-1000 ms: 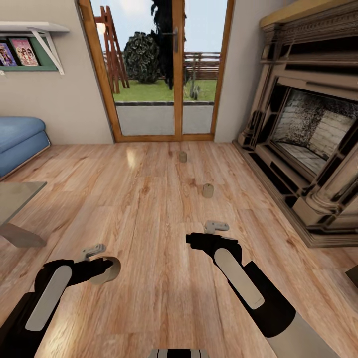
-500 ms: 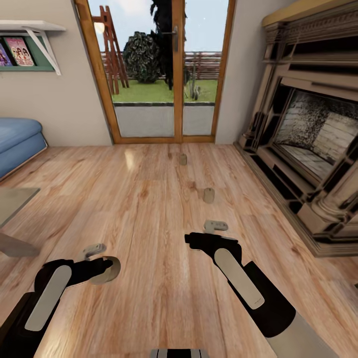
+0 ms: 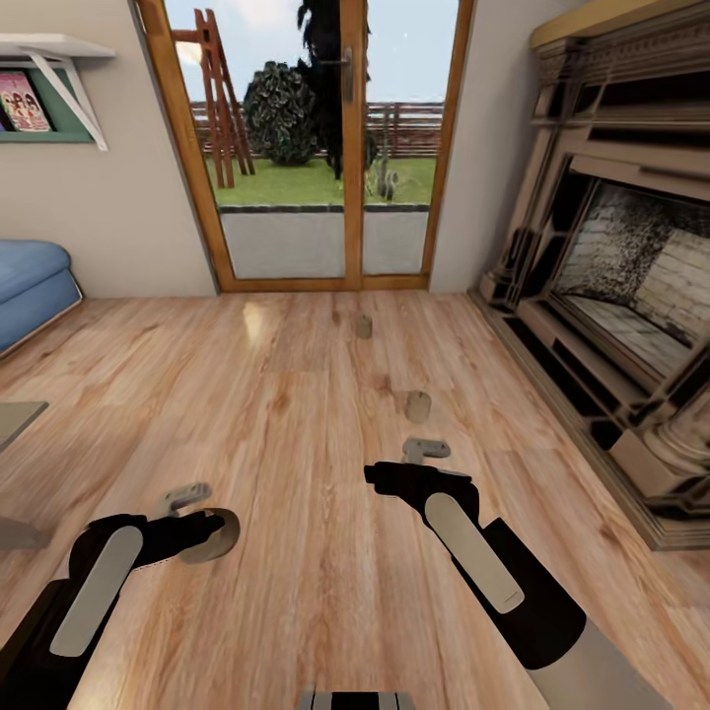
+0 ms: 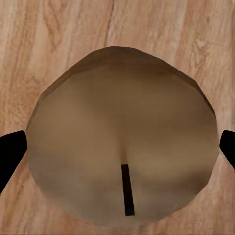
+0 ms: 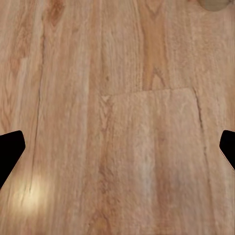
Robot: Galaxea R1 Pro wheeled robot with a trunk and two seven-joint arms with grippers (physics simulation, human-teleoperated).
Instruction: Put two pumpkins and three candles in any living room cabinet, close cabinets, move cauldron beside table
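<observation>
My left gripper [image 3: 202,523] hangs low over the plank floor at the lower left, shut on a beige candle [image 3: 215,533]. In the left wrist view that candle [image 4: 122,132] spans the gap between the two black fingertips [image 4: 10,152], its dark wick facing the camera. Two more candles stand on the floor ahead: one [image 3: 418,405] just beyond my right gripper, another [image 3: 364,325] farther on towards the glass door. My right gripper [image 3: 404,463] is open and empty over bare boards [image 5: 147,147]. The edge of a candle [image 5: 215,4] shows in the right wrist view. The pumpkins, cabinet and cauldron are out of view.
A corner of the grey coffee table [image 3: 15,419] pokes in at the left edge. The blue sofa [image 3: 30,281] sits behind it. The brick fireplace [image 3: 631,296] with its stepped hearth lines the right side. The glass garden door [image 3: 306,148] closes the far wall.
The whole view has shifted: the table and sofa slid off to the left and the floor candles sit lower in the picture. Both arms keep their pose, the left still holding its candle.
</observation>
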